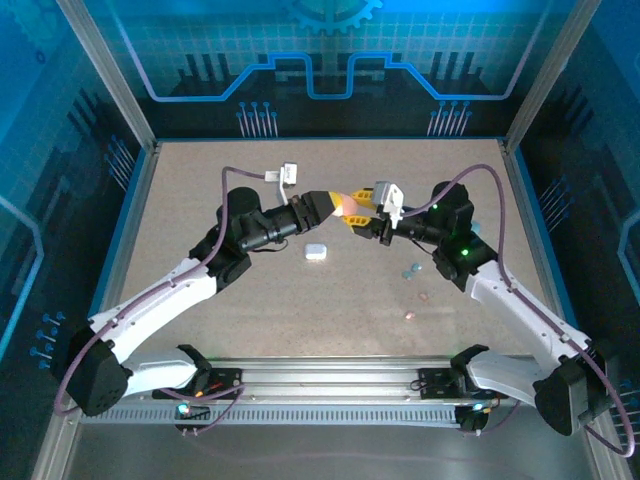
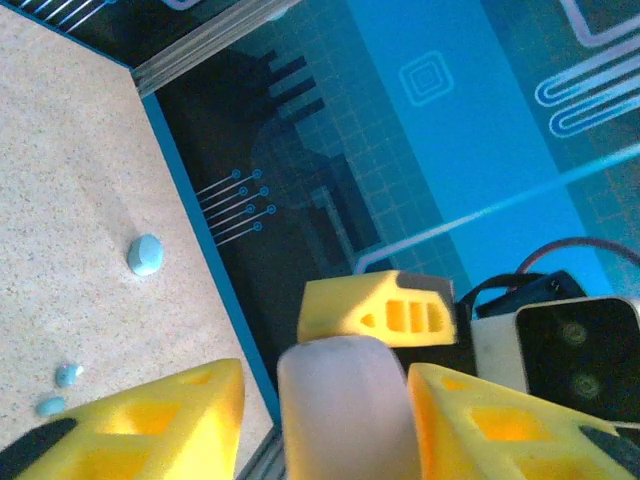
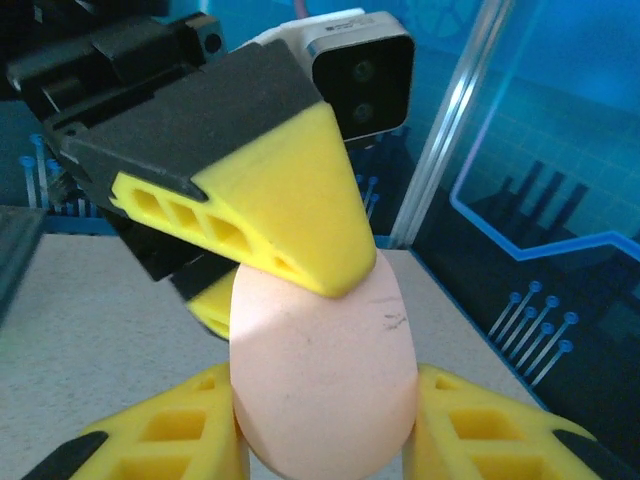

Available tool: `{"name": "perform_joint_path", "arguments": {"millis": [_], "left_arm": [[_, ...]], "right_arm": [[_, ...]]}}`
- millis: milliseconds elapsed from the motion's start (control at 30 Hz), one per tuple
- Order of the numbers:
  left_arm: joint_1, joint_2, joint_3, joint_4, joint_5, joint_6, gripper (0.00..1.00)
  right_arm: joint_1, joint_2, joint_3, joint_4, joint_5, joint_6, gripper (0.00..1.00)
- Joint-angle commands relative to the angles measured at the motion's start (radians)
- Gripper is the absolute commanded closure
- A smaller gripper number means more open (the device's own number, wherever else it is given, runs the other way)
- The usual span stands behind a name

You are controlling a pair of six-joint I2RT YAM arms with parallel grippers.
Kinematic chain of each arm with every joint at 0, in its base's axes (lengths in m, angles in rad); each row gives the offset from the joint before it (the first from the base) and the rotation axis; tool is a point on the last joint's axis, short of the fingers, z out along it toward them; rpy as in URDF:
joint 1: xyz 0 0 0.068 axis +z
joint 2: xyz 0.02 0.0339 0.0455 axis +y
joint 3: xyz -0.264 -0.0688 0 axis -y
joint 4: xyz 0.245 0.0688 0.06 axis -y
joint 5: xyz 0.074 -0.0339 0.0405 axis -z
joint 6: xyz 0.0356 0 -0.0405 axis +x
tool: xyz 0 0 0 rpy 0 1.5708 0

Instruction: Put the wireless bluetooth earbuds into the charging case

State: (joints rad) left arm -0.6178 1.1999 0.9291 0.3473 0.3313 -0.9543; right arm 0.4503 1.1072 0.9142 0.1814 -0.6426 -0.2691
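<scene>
Cool blue light tinted every view. From above, the tabletop lay evenly lit, with soft shadows beneath the arms. Through each wrist camera the yellow fingers nearest the lens were blurred and the pink case glowed softly. The backdrop beyond the right pincer was sharper.

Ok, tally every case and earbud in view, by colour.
Pink case: 1
White case: 1
Pale blue case: 1
Pale blue earbuds: 2
Pink earbuds: 2
Total: 7

there were three cases: one pink case, one white case, one blue case. at four o'clock lay two blue earbuds and two pink earbuds.
</scene>
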Motion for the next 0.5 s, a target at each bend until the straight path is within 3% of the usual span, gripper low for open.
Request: {"name": "perform_joint_path", "arguments": {"millis": [0, 100, 267, 467], "left_arm": [[0.002, -0.058, -0.037, 0.040, 0.026, 0.218, 0.44], [0.000, -0.107, -0.097, 0.096, 0.068, 0.423, 0.38], [0.000, -0.197, -0.199, 0.142, 0.095, 0.722, 0.36], [-0.016, -0.202, -0.149, 0.051, 0.164, 0.861, 0.36]], "right_arm": [[-0.027, 0.023, 0.104, -0.158, -0.148, 0.014, 0.70], [-0.047, 0.068, 0.191, -0.317, -0.280, 0.017, 0.69], [-0.053, 0.119, 0.288, -0.498, -0.437, -0.043, 0.67], [-0.050, 0.155, 0.353, -0.582, -0.483, -0.063, 0.67]]}}
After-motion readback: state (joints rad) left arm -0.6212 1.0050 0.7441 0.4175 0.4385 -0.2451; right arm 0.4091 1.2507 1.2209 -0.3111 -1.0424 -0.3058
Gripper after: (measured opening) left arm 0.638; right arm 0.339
